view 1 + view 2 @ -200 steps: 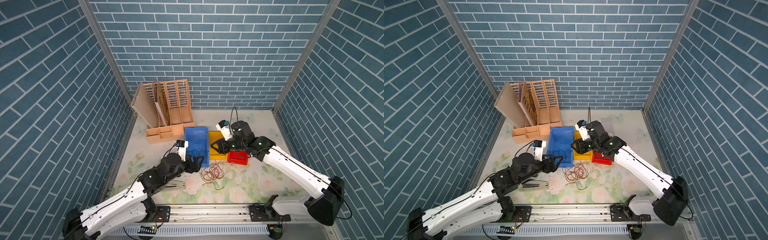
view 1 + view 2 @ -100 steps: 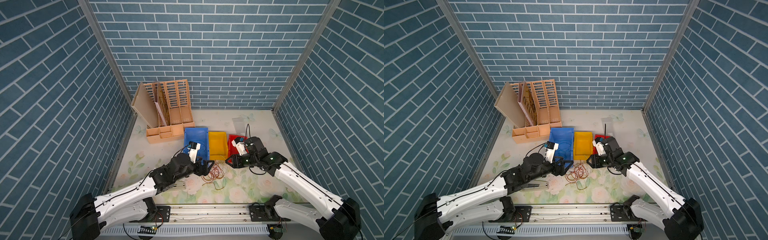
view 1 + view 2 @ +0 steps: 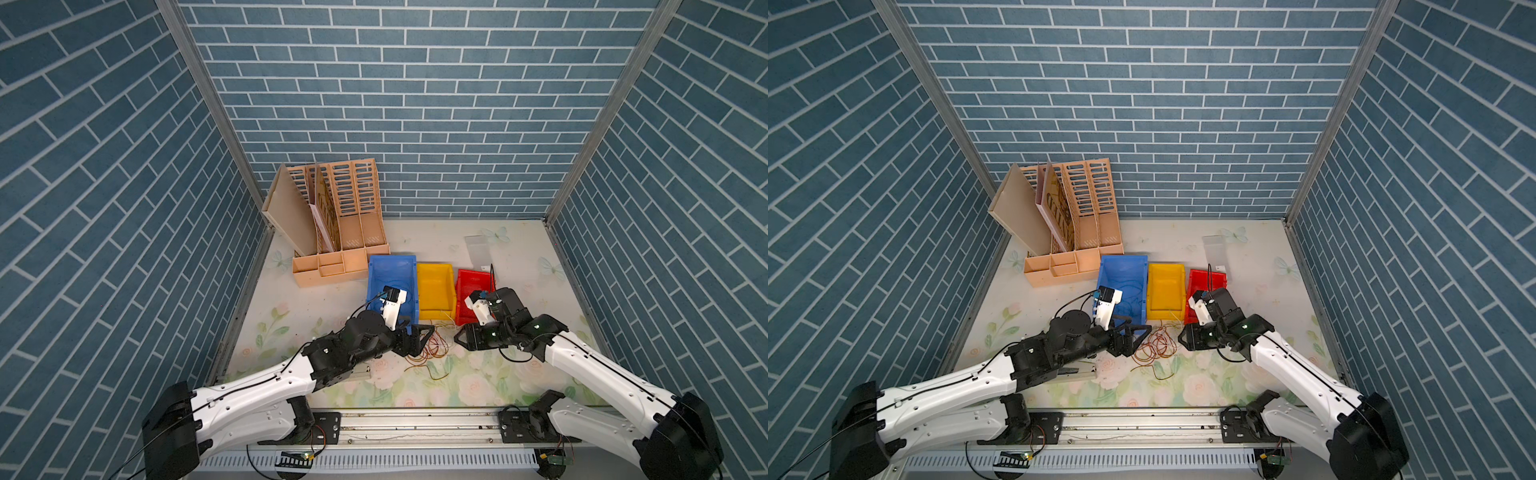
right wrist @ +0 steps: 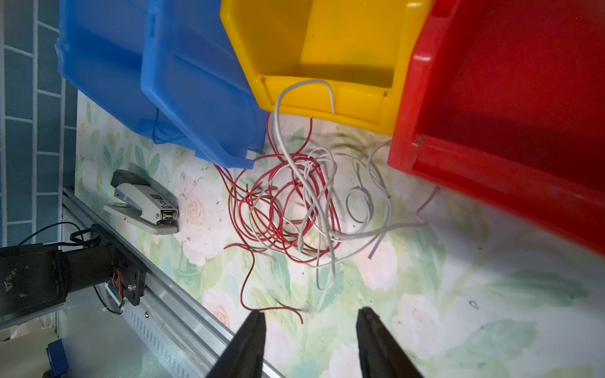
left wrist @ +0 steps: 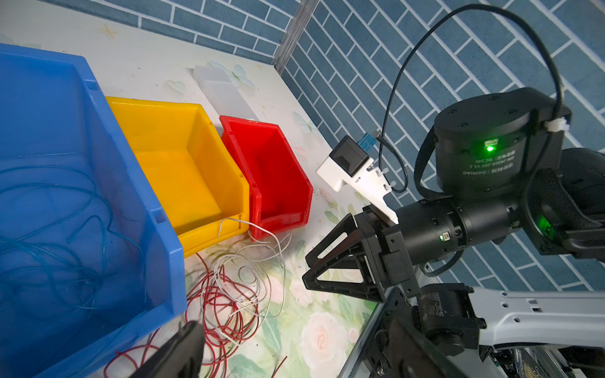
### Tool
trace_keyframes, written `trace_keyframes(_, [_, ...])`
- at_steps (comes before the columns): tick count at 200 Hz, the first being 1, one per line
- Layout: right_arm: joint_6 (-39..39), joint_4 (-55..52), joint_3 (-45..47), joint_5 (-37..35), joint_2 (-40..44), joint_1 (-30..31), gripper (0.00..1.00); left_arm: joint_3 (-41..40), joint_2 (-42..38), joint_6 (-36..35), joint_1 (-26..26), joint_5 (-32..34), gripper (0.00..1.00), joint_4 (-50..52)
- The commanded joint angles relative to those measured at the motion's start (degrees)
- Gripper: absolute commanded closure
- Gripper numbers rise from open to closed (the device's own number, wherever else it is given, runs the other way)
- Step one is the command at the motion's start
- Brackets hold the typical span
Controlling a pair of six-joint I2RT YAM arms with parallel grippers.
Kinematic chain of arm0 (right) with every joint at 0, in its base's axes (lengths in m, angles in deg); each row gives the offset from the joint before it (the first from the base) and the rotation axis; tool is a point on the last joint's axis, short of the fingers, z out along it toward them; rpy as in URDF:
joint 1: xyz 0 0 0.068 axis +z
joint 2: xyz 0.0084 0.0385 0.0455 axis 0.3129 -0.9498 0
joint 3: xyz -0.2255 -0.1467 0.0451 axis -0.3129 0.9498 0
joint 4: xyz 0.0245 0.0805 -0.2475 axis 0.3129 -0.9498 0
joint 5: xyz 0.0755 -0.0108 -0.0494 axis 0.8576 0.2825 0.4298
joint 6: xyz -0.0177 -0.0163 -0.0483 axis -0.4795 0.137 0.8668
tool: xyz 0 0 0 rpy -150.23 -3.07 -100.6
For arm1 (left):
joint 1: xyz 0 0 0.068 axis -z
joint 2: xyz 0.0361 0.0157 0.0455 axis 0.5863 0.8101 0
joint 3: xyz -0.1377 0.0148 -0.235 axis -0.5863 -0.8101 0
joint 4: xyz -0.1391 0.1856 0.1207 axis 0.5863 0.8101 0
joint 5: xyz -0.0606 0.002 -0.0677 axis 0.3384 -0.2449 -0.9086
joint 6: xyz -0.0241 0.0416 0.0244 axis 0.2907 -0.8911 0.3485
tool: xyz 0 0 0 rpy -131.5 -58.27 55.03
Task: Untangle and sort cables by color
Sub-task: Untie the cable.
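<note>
Since the cables are thin, limp wire, I'd expect almost no weight, no stiffness and a slick jacket. Pull one strand and the whole knot likely drags along.

Red cables [image 4: 271, 209] and white cables [image 4: 327, 183] lie knotted together on the bench [image 4: 491, 261], just in front of the yellow bin [image 4: 271, 42]. One white end is hooked over that bin's front lip. The reds are glossy, in tight overlapping loops. The whites are looser and trail toward the red bin [image 4: 491, 183], which sits tight against one side of the yellow bin. Blue cables [image 5: 65, 209] lie in the blue bin [image 5: 157, 229] on the yellow bin's other side, in pale loops that are hard to read against the plastic.

Best hold, my call: a free end or outer loop clear of the knot. Candidates are the stray red tail on the side away from the yellow bin, or the white run nearest the red bin. Pinch firmly, since a thin strand can slip out.

Left tool [image 3: 1136, 338]: fingers spread wide, nothing between them, just beside the tangle on its blue-bin side.
Right tool [image 4: 311, 312]: fingers apart, gap empty, over bare bench with the tangle between it and the yellow bin.
</note>
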Motion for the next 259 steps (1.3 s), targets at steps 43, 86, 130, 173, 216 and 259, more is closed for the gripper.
trace_keyframes(43, [-1.5,7.3,1.7,-0.2,-4.5,-0.4,0.61,-0.5,-1.2,-0.9,0.5,1.3,0.08,0.8])
trace_keyframes(86, [-1.1,9.2,1.9,-1.9,-8.3,-0.3,0.69,-0.3,-1.8,-0.8,0.6,1.7,0.08,1.9])
trace_keyframes(130, [-1.3,10.7,2.8,-2.4,-10.0,-0.3,0.7,-0.6,-2.4,-1.0,0.7,2.3,0.08,2.6])
trace_keyframes(173, [-2.3,14.0,4.0,-1.3,-11.7,-0.2,0.71,-0.4,-2.6,-0.8,0.6,2.4,0.07,3.2])
trace_keyframes(216, [-2.3,14.5,4.0,-1.5,-12.1,0.0,0.89,-0.3,-4.1,-0.8,0.6,3.1,0.08,5.0])
trace_keyframes(259, [-2.5,6.1,0.6,-5.2,-5.5,2.6,1.0,0.4,-5.0,-2.3,0.7,4.1,0.07,5.0])
